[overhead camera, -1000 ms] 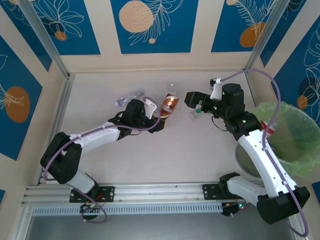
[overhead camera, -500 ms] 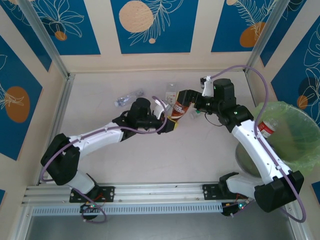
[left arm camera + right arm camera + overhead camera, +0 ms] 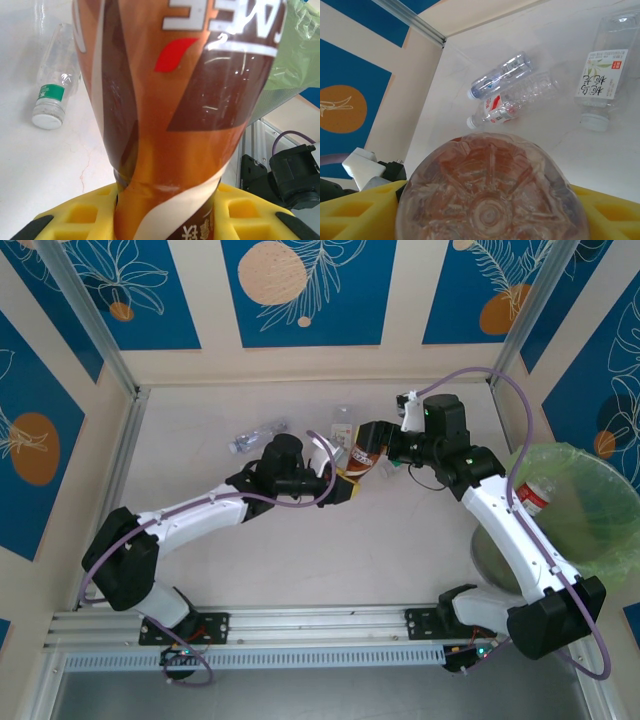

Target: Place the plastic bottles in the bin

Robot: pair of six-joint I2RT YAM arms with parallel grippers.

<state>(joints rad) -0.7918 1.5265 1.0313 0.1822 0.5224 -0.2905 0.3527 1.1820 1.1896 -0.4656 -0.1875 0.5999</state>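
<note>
- The green-lined bin (image 3: 592, 535) stands well off to the right of the right claw (image 3: 372, 436).
- The brown-labelled bottle (image 3: 362, 452) spans the gap between the two claws. The left claw (image 3: 345, 484) is clamped on its narrow end. The right claw's yellow pads (image 3: 355, 207) flank its base, but I cannot tell if they squeeze.
- Clear bottles (image 3: 502, 75) lie on the table (image 3: 300, 540) beyond the claws.

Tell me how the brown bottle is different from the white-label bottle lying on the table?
The brown-label bottle is gripped by the left gripper; the white-label bottle lies loose on the table. One label is brown and orange, the other white. Both are clear plastic.
</note>
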